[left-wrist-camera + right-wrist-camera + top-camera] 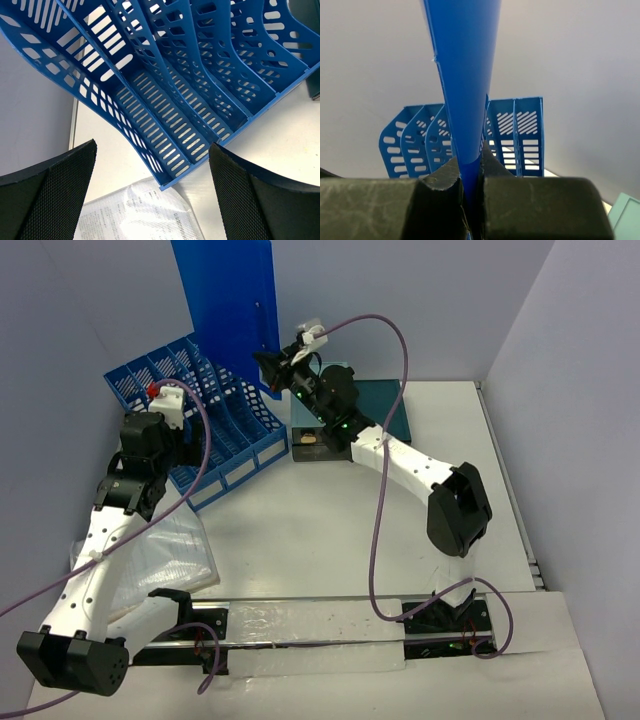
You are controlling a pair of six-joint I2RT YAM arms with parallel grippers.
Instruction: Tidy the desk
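- My right gripper (469,172) was clamped tight on the blue folder (228,302), which stood upright above the file rack (205,415).
- My left gripper (152,150) hung with its fingers wide apart over the rack's near end and the papers (135,217).
- The desk (330,530) lay white beneath both of them — the rack at its far left.

The overhead camera sits high behind the two arm bases, tilted down and forward over the whole white bench (300,530) to the far walls. The left wrist camera peers down between the spread fingers of the left pincer (152,145), close above the blue file rack (190,100) and some wrapped papers (140,215), both also seen from overhead. The right wrist camera looks roughly level past the right pincer (468,162), along the blue folder (462,75) nipped in it, to the same rack farther off.
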